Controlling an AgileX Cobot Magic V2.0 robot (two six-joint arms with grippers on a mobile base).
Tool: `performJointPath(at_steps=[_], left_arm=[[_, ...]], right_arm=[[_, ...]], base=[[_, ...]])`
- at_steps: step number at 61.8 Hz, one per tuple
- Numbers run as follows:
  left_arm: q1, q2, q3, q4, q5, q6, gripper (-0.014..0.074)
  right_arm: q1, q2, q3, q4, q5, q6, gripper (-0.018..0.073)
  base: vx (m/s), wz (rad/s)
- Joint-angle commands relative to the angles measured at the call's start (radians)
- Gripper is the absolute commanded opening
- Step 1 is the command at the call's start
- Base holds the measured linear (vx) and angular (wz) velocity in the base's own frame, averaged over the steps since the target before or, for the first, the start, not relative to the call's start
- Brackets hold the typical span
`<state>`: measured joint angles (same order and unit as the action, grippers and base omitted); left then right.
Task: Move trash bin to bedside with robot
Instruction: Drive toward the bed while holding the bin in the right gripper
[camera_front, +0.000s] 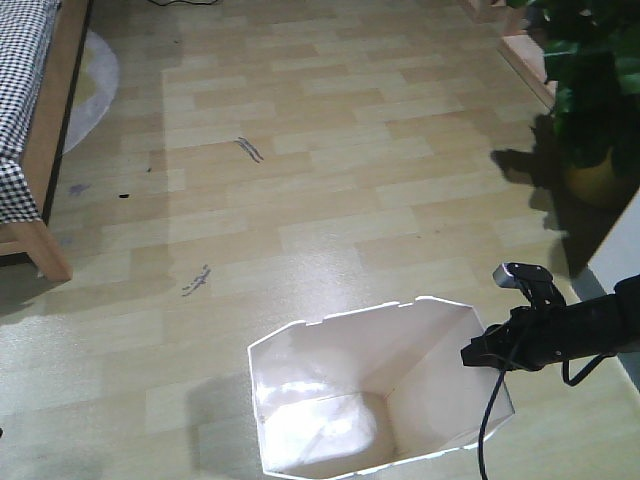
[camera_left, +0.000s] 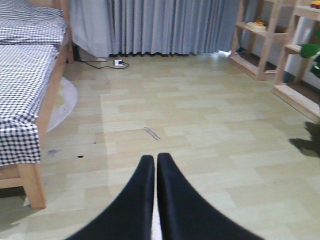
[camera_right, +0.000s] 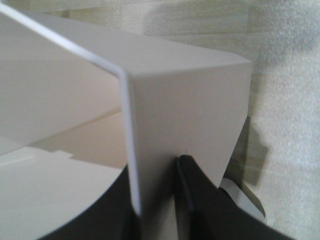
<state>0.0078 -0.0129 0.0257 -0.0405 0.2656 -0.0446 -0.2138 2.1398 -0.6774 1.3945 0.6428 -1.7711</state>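
The white trash bin (camera_front: 300, 385) is held up over the wood floor at the bottom centre of the front view, its cream inside showing. My right gripper (camera_front: 480, 352) comes in from the right on a black arm and is shut on the bin's right wall. In the right wrist view the trash bin (camera_right: 185, 100) wall runs between the right gripper (camera_right: 155, 172) fingers, one inside and one outside. The left gripper (camera_left: 156, 159) is shut, fingertips together over bare floor. The bedside, a wooden frame (camera_front: 50, 140) under a checkered quilt (camera_left: 25, 75), lies far left, well away from the bin.
A plant in a yellow pot (camera_front: 590, 120) stands at the right, beside a white furniture edge (camera_front: 620, 260). Wooden shelves (camera_left: 260, 45) line the right wall, grey curtains (camera_left: 150, 25) the back. A round rug (camera_front: 95, 80) lies by the bed and a power strip (camera_left: 117, 62) near the curtains.
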Motion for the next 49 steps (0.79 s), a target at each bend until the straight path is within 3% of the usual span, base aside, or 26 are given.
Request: performJointPath(at_steps=[1, 49], left_arm=[[0.001, -0.014, 0.012, -0.004, -0.069, -0.006, -0.0006], [0.001, -0.014, 0.012, -0.004, -0.069, -0.006, -0.0006]], right_arm=[[-0.004, -0.063, -0.011, 0.047, 0.217, 0.008, -0.0003], [-0.004, -0.063, -0.011, 0.047, 0.217, 0.008, -0.0003]], base=[[0.22, 0.25], [0.28, 0.08]])
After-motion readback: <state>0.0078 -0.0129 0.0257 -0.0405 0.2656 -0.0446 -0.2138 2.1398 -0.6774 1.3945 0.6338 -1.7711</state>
